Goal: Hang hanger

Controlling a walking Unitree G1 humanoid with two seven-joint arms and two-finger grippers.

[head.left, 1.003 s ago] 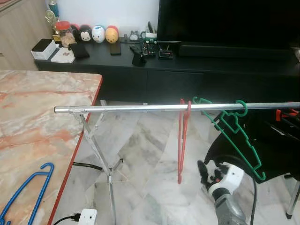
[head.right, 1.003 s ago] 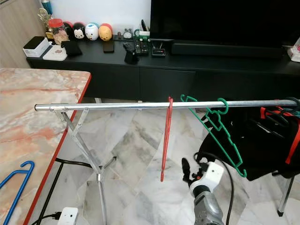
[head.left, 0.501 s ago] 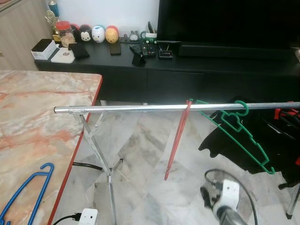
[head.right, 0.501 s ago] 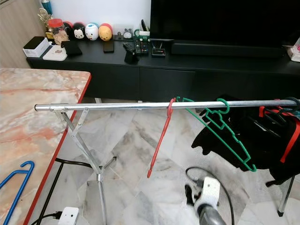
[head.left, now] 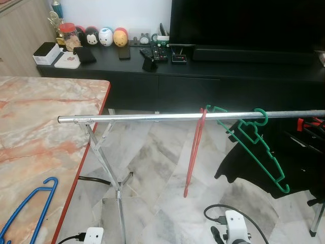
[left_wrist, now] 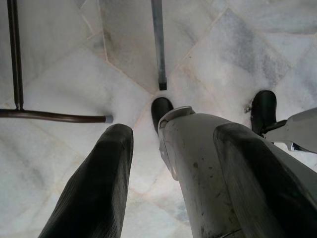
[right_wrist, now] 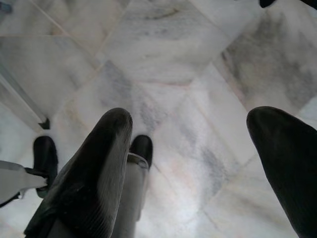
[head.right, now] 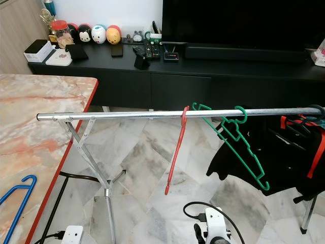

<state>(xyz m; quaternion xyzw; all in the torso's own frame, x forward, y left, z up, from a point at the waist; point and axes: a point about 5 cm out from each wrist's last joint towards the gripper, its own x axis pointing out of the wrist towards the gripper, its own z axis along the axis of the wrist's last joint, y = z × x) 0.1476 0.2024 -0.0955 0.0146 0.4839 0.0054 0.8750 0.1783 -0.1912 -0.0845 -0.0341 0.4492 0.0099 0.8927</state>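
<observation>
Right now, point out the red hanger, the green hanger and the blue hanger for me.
red hanger (head.left: 193, 152), left eye view, on its long side, below the rail.
green hanger (head.left: 256, 151), left eye view, on its slanted arm.
blue hanger (head.left: 31, 206), left eye view, on its arm, lying on the marble table.

A home living room: a large dark television (head.left: 244, 23) on a long black media console (head.left: 177, 66) lined with cartoon figurines (head.left: 106, 36) and remote controls (head.left: 155, 53), a marble floor (head.left: 152, 168), a marble-topped table (head.left: 40, 132) and a metal drying rack (head.left: 152, 117).
</observation>
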